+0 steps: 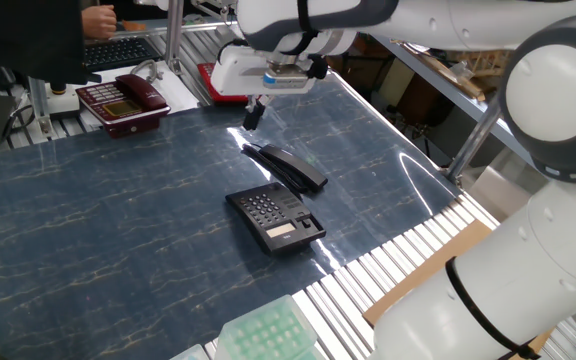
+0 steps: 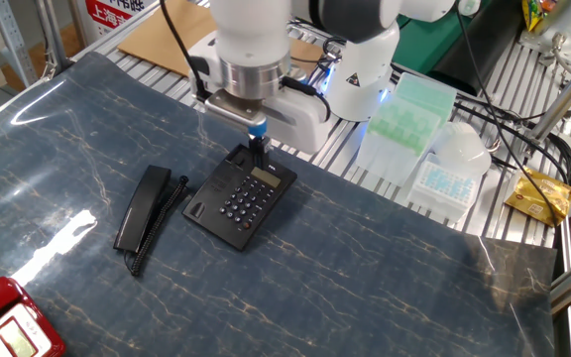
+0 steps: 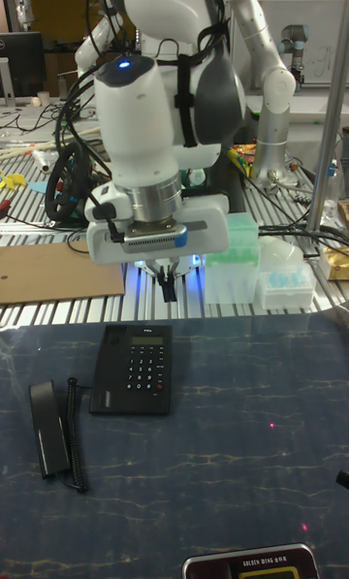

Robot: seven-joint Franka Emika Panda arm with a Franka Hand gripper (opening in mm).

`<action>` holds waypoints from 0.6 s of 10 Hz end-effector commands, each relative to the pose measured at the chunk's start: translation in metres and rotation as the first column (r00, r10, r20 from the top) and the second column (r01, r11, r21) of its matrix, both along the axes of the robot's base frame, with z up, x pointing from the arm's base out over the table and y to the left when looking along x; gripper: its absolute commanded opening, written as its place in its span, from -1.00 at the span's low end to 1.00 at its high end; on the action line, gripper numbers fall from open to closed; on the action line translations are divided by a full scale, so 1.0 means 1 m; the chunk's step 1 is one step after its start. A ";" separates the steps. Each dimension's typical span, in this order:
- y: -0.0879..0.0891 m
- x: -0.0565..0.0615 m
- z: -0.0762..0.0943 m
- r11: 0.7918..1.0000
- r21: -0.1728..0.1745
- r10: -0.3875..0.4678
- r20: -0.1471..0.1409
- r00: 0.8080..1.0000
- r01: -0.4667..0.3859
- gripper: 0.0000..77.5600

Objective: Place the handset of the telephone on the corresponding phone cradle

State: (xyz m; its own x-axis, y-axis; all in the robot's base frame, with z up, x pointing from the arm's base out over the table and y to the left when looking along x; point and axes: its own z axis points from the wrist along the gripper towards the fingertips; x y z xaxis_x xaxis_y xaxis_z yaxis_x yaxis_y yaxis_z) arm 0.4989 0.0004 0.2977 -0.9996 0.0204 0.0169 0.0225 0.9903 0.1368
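Observation:
The black telephone (image 2: 240,194) with grey keys lies flat on the blue marbled table, its display end toward the robot base. Its phone cradle (image 2: 204,188) is the bare strip on the side facing the handset. The slim black handset (image 2: 143,205) rests on the table beside that strip, a short gap away, with the coiled cord between them. The same pair shows as telephone (image 1: 276,219) and handset (image 1: 286,166), and as telephone (image 3: 134,381) and handset (image 3: 48,429). My gripper (image 2: 258,144) hangs above the phone's display end, fingers together and holding nothing; it also appears as gripper (image 1: 254,112) and gripper (image 3: 168,288).
A dark red phone (image 1: 123,102) stands at the far table corner, and a second, brighter red phone (image 2: 8,322) is also seen. Green tip racks (image 2: 409,109), a clear box and a yellow packet (image 2: 538,193) sit off the table by the robot base. Cardboard (image 2: 167,35) lies behind.

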 end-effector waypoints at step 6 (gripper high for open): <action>-0.009 0.014 0.009 1.000 0.017 0.023 0.001 1.000 -0.023 -1.00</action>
